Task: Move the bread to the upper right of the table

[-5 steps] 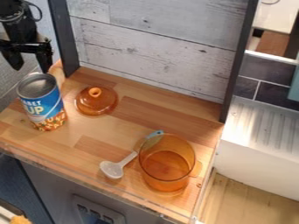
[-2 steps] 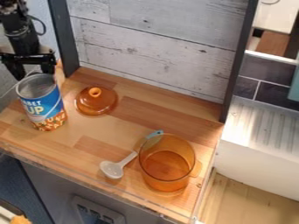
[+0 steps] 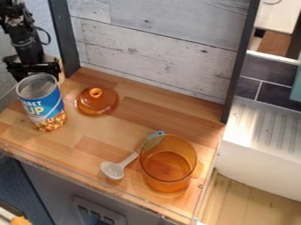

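Right, over at the upper left, the hand [image 3: 34, 68] hangs behind the blue can [image 3: 42, 103], fingers spread wide apart, though the can hides their tips and I can't tell whether anything sits between them. And the bread? What looks like it, a tan sliver [image 3: 61, 78], peeks out behind the can, by the dark post [image 3: 66, 41], mostly hidden, at the desk's [image 3: 97, 140] upper left. Just right of the can, an amber lid [image 3: 96, 103]; lower right, an amber pot [image 3: 169, 165] beside a spoon [image 3: 115, 169].
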Action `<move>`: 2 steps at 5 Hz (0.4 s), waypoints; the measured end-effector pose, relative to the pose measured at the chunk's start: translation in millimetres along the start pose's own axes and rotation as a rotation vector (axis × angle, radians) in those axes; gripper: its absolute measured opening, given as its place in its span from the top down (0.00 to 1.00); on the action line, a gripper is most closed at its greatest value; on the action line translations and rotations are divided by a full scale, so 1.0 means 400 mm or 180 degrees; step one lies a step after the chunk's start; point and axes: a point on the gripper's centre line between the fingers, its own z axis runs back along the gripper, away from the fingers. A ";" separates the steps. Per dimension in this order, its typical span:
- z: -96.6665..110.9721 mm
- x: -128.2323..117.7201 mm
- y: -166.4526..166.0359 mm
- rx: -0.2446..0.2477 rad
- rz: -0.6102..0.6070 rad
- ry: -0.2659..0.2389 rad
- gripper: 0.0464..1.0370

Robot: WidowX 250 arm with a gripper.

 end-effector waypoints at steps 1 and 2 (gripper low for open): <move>-0.015 0.002 -0.023 -0.0022 -0.0092 0.0039 0.09; -0.015 0.010 -0.031 -0.0018 -0.0175 -0.0006 0.38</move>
